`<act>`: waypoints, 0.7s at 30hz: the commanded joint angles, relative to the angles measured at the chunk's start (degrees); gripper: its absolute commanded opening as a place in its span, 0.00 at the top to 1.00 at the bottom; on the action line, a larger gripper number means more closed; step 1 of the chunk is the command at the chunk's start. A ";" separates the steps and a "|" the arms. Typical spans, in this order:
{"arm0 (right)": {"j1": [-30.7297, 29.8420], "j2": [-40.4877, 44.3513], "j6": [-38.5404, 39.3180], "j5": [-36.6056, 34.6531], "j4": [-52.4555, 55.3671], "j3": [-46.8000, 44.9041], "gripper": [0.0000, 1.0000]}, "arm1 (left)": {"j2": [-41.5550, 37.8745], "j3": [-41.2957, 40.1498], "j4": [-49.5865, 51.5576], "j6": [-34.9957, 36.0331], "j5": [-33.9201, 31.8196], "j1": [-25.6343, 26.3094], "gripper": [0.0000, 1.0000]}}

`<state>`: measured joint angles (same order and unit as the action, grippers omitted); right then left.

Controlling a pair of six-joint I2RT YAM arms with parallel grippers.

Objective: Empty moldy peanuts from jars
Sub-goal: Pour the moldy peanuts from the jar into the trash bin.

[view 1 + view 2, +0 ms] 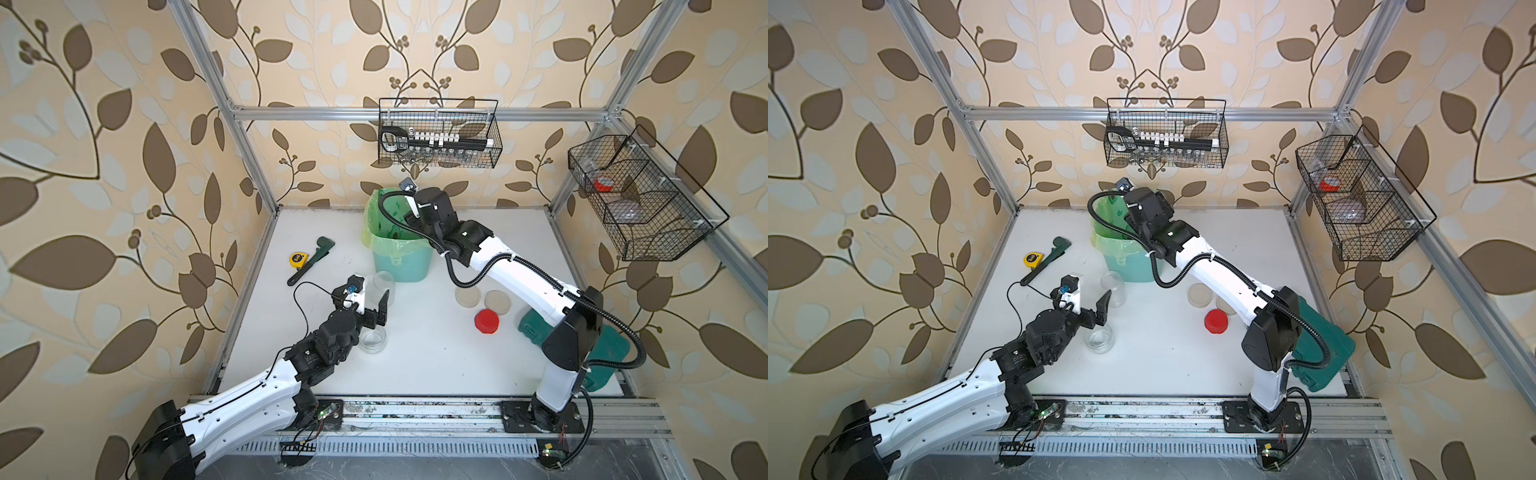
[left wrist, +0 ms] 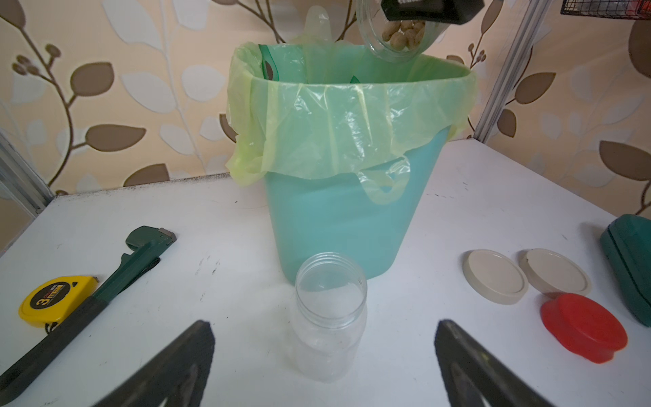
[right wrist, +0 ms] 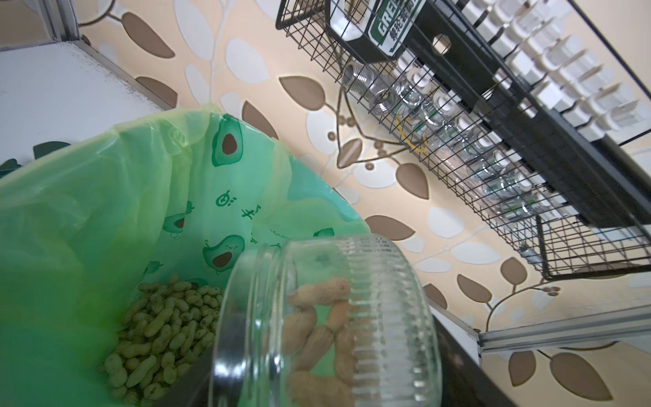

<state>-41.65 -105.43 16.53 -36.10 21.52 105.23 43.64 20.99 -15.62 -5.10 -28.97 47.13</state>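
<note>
**A:** Where does your right gripper (image 2: 428, 10) stand?

**B:** Clamped on the ribbed jar (image 3: 352, 317). You hold it tilted, mouth toward the inside of the bin (image 2: 338, 225) at the table's (image 2: 229, 282) back edge. Some peanuts (image 3: 317, 327) lie in the glass. A heap lies on the green liner (image 3: 105, 211) below.

**A:** And your left gripper (image 2: 324, 323)?

**B:** Fingers (image 2: 183, 366) spread wide, gripping nothing. They face the tall jar (image 2: 329, 352), which stands lidless, empty and upright just before the bin. A short jar (image 1: 372, 338), also empty, stands beside your left wrist. Two beige lids (image 2: 495, 275) and the red lid (image 2: 584, 326) lie toward the right edge.
</note>
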 commanded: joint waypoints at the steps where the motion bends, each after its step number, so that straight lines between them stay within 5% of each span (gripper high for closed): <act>1: -0.71 -1.17 3.09 -4.23 -3.02 2.76 1.00 | -0.04 2.36 -1.67 -0.96 0.25 -0.81 0.01; 21: -3.06 -0.68 3.66 -5.53 -2.34 4.34 1.00 | -0.22 2.33 -1.52 -0.88 -0.10 -0.81 0.01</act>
<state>-44.07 -106.56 21.19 -40.71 20.82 106.85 43.64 21.02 -15.64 -5.15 -28.97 47.13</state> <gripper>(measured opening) 0.705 0.989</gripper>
